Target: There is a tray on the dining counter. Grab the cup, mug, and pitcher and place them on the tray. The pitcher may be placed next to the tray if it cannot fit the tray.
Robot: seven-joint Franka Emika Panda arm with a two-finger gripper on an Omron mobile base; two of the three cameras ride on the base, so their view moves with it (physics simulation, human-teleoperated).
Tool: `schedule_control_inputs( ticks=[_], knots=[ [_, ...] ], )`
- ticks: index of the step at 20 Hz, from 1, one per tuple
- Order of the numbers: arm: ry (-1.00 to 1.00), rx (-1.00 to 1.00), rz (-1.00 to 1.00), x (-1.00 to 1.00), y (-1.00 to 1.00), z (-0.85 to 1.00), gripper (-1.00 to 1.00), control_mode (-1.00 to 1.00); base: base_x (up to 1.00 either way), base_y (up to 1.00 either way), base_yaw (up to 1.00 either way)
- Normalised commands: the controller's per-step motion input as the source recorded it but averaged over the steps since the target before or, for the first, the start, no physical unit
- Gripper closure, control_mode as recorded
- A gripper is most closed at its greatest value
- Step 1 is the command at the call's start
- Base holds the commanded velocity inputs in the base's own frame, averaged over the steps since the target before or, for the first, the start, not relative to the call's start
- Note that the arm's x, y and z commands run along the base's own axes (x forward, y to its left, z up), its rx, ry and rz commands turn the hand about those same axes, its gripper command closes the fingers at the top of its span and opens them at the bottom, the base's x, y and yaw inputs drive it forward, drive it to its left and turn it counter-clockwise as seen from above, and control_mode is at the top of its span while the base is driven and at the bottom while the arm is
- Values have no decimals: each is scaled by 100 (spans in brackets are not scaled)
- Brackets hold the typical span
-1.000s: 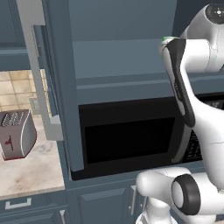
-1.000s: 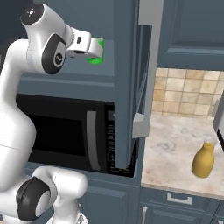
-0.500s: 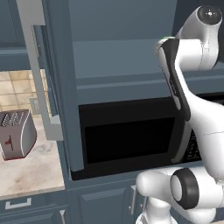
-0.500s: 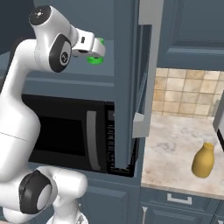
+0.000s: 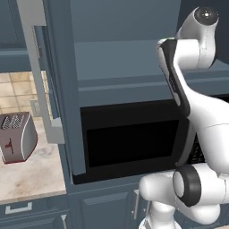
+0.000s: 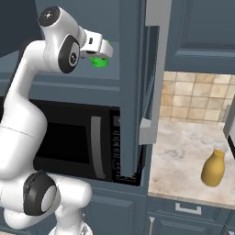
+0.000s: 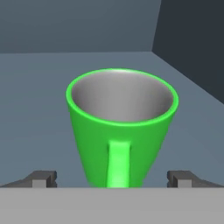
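Swinging forward since a second ago, my white arm has carried its wrist toward 12 o'clock in the left base view, above the black built-in microwave (image 5: 129,143), while the base has stayed put. At 9 o'clock there, a silver two-slot toaster (image 5: 17,143) sits on the beige marbled stone counter (image 5: 31,179). In the right base view my pincer (image 6: 100,51) reaches into the open dark blue cabinet (image 6: 131,87) at 11 o'clock, level with the bright green cylindrical mug (image 6: 99,59) I came to fetch. At 4 o'clock the amber bottle-shaped pitcher (image 6: 214,168) waits upright on that counter, untouched. Through the hand view the mug stands upright at centre on the grey-blue shelf (image 7: 39,100), handle facing me, my fingertips (image 7: 43,178) spread wide either side at 7 and 5 o'clock, holding nothing. I judge the wide spread is to straddle the mug's body before closing.
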Motion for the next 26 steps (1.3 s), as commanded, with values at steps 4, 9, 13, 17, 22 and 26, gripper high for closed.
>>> schedule_control_inputs(
  ticks=[4, 9, 13, 17, 22, 26],
  knots=[
    [0, 0, 0, 26, 0, 0, -100, -100, 0, 0, 0],
    [1, 0, 0, 15, 0, 0, -100, -100, 0, 0, 0],
    [0, 0, 0, 0, 0, 0, -100, -100, 0, 0, 0],
    [-1, -2, 0, 0, 0, 0, -100, -100, 0, 0, 0],
    [0, 0, 0, 0, 0, 0, 100, -100, 0, 0, 0],
    [0, 0, 0, 0, 0, 0, 100, -100, 0, 0, 0]
  ],
)
